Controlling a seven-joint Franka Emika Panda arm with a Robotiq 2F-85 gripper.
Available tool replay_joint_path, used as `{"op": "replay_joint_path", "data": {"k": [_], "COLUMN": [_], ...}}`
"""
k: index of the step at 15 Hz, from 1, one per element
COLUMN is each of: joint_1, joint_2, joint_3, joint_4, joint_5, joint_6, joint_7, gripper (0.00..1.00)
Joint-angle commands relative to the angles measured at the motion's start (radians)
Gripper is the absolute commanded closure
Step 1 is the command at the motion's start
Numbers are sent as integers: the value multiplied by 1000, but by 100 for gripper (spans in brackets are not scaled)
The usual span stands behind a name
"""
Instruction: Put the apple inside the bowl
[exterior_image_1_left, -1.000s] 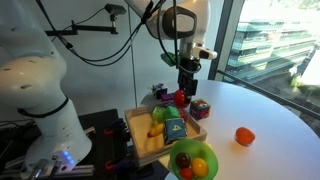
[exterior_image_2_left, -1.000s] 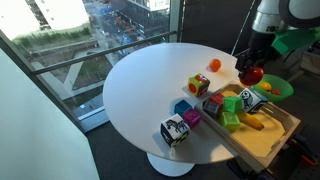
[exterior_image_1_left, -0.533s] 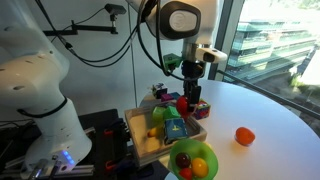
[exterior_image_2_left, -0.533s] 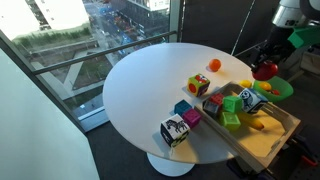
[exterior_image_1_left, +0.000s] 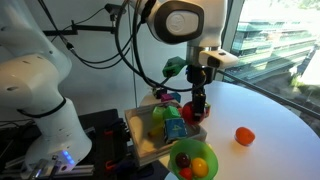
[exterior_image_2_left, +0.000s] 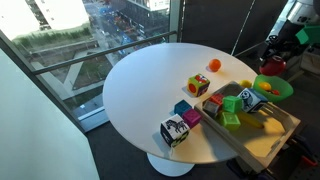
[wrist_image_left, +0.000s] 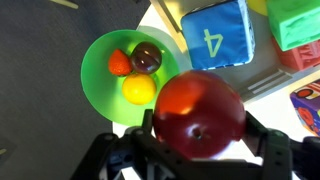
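My gripper (wrist_image_left: 205, 138) is shut on the glossy red apple (wrist_image_left: 198, 112) and holds it in the air. In the wrist view the green bowl (wrist_image_left: 98, 78) lies below and beside the apple, with a yellow, a red and a dark small fruit inside. In an exterior view the gripper (exterior_image_1_left: 197, 106) holds the apple (exterior_image_1_left: 189, 112) above the tray's end, short of the bowl (exterior_image_1_left: 181, 159). In an exterior view the apple (exterior_image_2_left: 272, 68) hangs just above the bowl (exterior_image_2_left: 272, 90).
A wooden tray (exterior_image_1_left: 142, 143) with coloured blocks and a banana sits next to the bowl. An orange-red ball (exterior_image_1_left: 244, 136) lies on the white round table (exterior_image_1_left: 265, 115). A blue cube marked 4 (wrist_image_left: 215, 35) and more cubes (exterior_image_2_left: 175, 131) are nearby.
The gripper has carried the apple away from above the tray's blocks toward the green bowl. Nothing else has moved.
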Motion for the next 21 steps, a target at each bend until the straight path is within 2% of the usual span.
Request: {"op": "replay_joint_path", "data": {"k": [1,2,16,17,21], "joint_1": [-4,-4,-3,-5,-17], "joint_2": [-1,-1,6,6,14], "joint_3": [-1,-1,-1,-2,-16], "joint_4": [0,0,0,-3,9], "joint_5": [0,0,0,-8,-11], "joint_6": [5,7,7,13,-1], "joint_7": [2,2,2,2,-8], "gripper": [42,17,17,42,42]}}
